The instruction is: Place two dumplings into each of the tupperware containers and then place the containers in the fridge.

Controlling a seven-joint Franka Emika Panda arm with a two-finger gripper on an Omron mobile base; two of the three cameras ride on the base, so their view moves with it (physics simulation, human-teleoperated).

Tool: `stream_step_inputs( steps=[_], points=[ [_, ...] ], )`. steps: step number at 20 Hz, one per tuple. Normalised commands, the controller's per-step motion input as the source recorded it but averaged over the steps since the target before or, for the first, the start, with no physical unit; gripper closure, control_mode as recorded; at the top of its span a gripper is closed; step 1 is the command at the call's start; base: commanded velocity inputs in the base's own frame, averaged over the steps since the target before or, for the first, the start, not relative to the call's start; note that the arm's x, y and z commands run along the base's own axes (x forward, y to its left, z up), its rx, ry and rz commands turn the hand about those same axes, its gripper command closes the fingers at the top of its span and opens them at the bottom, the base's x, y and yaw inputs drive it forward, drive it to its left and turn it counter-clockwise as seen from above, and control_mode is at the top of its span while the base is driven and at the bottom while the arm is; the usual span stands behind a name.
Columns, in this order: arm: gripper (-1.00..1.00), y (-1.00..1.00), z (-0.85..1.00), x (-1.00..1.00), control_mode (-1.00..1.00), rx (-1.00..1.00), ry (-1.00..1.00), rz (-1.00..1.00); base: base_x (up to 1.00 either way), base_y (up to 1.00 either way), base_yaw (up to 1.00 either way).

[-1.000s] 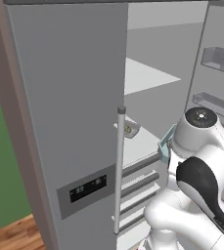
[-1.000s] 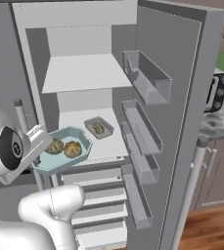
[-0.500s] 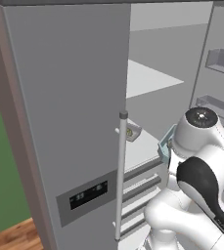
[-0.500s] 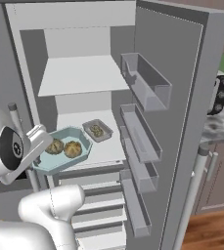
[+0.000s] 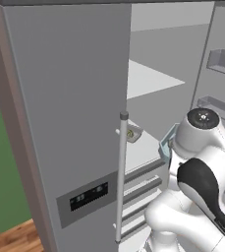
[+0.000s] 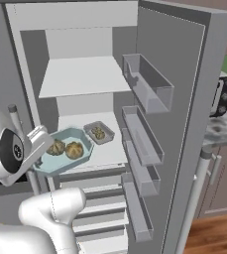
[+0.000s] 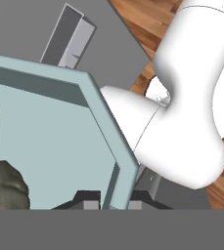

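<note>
My gripper (image 7: 112, 200) is shut on the rim of the pale blue-green tupperware container (image 7: 50, 141), with one finger on each side of the wall. In the right base view the container (image 6: 60, 166) hangs at the front of the open fridge's (image 6: 85, 74) middle shelf, next to my gripper (image 6: 44, 149). Two dumplings (image 6: 74, 149) lie in it and show close up in the hand view as dumplings (image 7: 3, 188). The grey tupperware container (image 6: 87, 130) stands further back on the same shelf with dumplings (image 6: 98, 133) inside. From the left, the blue-green container's edge (image 5: 165, 142) shows beside my wrist.
The fridge's closed left door (image 5: 70, 98) with its long bar handle (image 5: 121, 177) stands close on the left. The open right door carries several bins (image 6: 147, 87). Drawers (image 6: 100, 198) sit below the shelf. A counter with a dark appliance (image 6: 223, 94) is at the right.
The whole picture has shifted slightly, so the base has moved a little. My gripper keeps its hold on the blue-green container in front of the shelf.
</note>
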Motion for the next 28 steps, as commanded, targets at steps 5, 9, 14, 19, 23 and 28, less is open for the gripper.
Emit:
stream_step_inputs(
  steps=[5, 9, 14, 19, 23, 28],
  points=[
    [1.0, -0.19, 0.21, 0.0, -1.0, 0.0, -0.12, 0.15, 0.0, 0.0, 0.0],
    [1.0, -0.13, 0.25, 0.0, -1.0, 0.0, -0.03, 0.31, 0.0, 0.0, 0.0],
    [1.0, -0.04, 0.47, -0.02, -1.0, -0.05, 0.0, 0.28, 0.0, 0.0, 0.0],
    [1.0, -0.01, 0.52, -0.03, -1.0, -0.14, -0.02, 0.17, 0.0, 0.0, 0.0],
    [1.0, -0.18, 0.46, 0.0, -1.0, -0.05, -0.09, 0.1, 0.0, 0.0, 0.0],
    [1.0, -0.66, 0.1, 0.09, -1.0, 0.0, -0.14, 0.29, 0.0, 0.0, 0.0]
  ],
)
